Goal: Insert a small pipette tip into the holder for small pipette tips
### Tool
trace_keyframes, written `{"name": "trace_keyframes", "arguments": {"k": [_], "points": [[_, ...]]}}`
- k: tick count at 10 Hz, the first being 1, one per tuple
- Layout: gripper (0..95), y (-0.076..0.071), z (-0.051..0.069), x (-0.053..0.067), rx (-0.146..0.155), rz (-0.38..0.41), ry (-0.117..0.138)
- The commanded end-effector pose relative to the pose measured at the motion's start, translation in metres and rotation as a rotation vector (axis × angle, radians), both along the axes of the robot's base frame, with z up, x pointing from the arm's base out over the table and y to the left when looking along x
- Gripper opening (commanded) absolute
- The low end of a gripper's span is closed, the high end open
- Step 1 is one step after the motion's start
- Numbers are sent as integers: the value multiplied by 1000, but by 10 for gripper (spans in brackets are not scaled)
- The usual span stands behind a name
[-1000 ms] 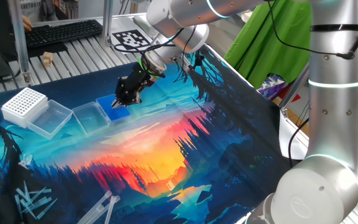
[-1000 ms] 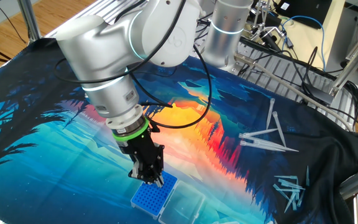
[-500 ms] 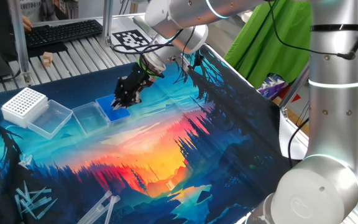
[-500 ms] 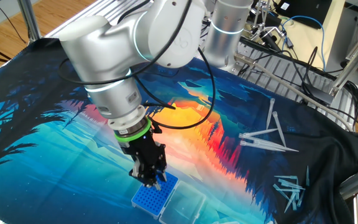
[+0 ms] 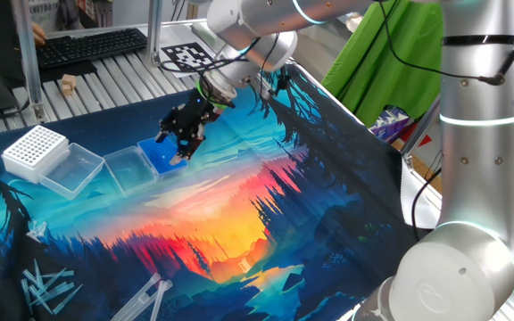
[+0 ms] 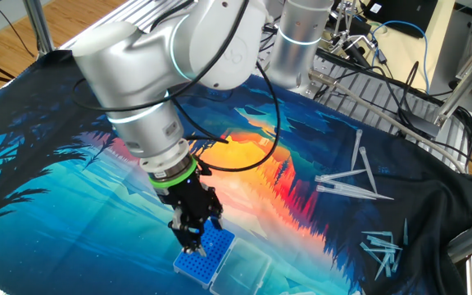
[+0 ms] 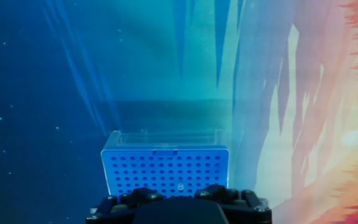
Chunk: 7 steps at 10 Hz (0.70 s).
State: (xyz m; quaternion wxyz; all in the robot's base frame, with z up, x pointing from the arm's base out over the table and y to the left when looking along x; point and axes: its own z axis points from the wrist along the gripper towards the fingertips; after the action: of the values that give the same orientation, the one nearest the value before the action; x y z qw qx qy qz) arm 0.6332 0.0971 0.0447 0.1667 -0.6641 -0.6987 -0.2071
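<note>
Bright even light, soft shadows, sharp focus, no glare

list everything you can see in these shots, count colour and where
small blue rectangular rack with fine holes: one, blue, on the mat under the gripper; clear lid attached at its far edge
small whitish pipette tip: one, seated in a hole of the blue rack's near rows
bigger white gridded rack: one, white, at the mat's left end, clear tray beside it
loose clear pipette tips: several, scattered on the mat's far side from the rack
printed landscape mat: one, blue and orange, covering the table
black keyboard: one, behind the mat
green cloth: one, beside the arm
silver robot arm: one, bent over the mat
black two-finger gripper: one, over the blue rack, jaws parted
</note>
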Motion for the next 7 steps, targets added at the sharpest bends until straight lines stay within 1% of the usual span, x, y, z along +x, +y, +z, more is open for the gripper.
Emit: {"name": "trace_keyframes", "arguments": {"k": [1,2,3,4,5,6,7], "points": [[760,0,8,1,-95,32,0],[760,1,12,2,-148,59,-11],[380,5,21,0,-243,149,-48],[380,5,27,-2,-262,197,-67],[380,4,35,-6,-272,230,-82],[380,1,44,-10,-271,260,-98],[190,-2,50,-12,-275,285,-109]]}}
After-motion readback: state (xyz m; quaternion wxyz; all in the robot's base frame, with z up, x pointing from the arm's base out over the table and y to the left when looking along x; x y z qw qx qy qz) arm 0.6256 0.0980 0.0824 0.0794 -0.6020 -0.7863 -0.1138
